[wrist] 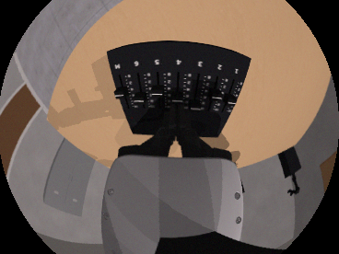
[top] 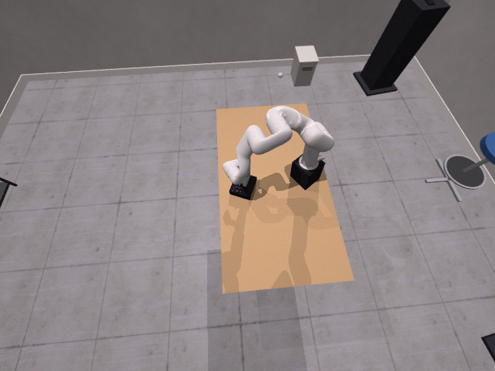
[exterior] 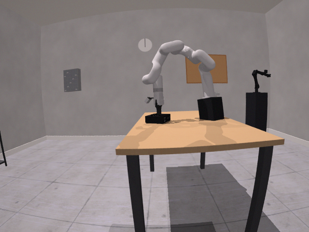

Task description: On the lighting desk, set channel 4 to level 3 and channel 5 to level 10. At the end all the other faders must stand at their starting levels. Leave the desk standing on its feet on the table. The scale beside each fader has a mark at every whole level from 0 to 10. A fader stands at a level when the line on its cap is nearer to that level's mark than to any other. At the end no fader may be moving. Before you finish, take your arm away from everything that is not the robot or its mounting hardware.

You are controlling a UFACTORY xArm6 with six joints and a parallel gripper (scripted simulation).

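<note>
Black lighting desk sits on your table; the fingers, pressed together and empty, nudge a middle fader. Next, check its cap against the scale.

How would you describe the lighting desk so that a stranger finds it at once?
Find the wooden table in the middle of the room. Two black things stand on it: the tall block under the white arm, and a low flat box, the desk, near the table's edge. The arm's shut fingers point down onto it.
</note>
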